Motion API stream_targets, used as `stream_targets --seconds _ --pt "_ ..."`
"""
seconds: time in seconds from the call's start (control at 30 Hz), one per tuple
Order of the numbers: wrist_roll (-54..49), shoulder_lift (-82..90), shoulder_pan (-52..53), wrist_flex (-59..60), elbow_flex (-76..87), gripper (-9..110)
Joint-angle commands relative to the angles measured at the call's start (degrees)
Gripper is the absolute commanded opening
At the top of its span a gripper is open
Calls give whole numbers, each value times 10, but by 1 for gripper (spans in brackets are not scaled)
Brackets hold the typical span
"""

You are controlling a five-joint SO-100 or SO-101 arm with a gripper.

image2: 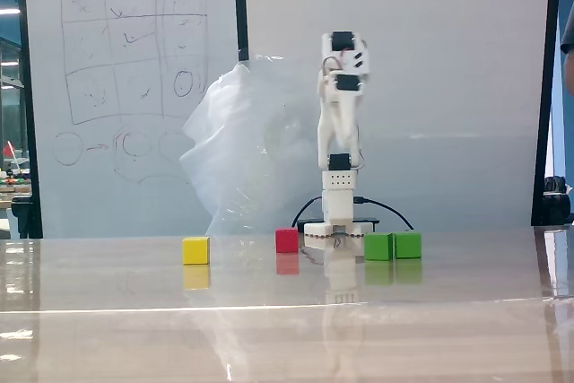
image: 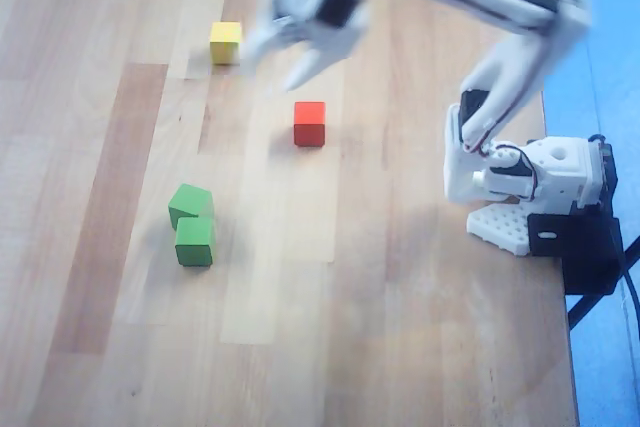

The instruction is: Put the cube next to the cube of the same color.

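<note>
Two green cubes lie touching on the wooden table, one just behind the other in the overhead view. In the fixed view they sit side by side, one left of the other, to the right of the arm's base. My gripper is blurred by motion, raised above the table between the yellow and red cubes, with its jaws spread and nothing in them. It is well away from the green pair.
A yellow cube and a red cube stand apart on the table. The arm's white base is at the table's right edge. A whiteboard and a plastic bag stand behind.
</note>
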Motion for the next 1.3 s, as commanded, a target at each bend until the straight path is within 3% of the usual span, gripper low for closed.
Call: stream_targets --seconds 0.0,0.13,0.27,0.6,1.27 --pt "-40 229 57 -90 241 -1" --pt "-83 485 64 -265 554 4" --pt "-87 627 63 -288 723 -1" --pt "-40 718 65 -210 735 1" --pt "-40 715 65 -209 733 1"
